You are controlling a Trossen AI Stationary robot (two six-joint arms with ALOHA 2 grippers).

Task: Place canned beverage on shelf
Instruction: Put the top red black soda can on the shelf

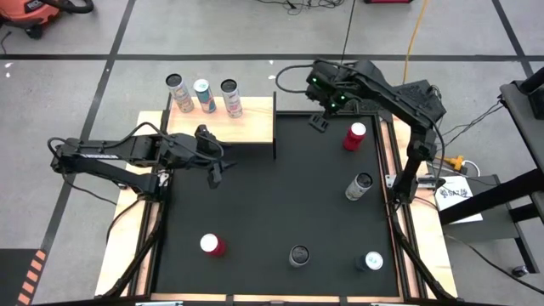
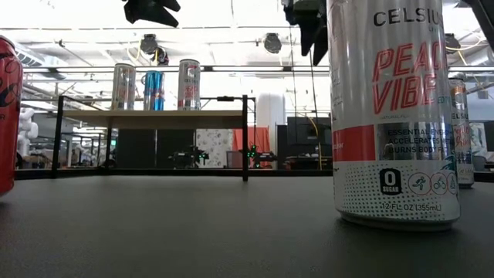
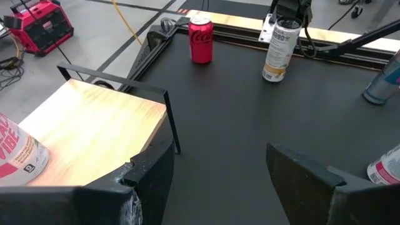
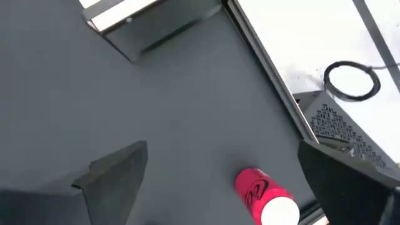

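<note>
Shelf carries 3 cans; table 5.

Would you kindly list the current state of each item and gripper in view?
Shelf: holds three upright cans, one spot free.
Coca-Cola can: upright on the table, below the right gripper.
Celsius can: upright, untouched.
Right gripper: open, empty.
Left gripper: partly open, empty, beside the shelf.

The high view looks straight down on the table; the low view sits at tabletop level (very near one can), both sharing the shelf at eleven o'clock.
</note>
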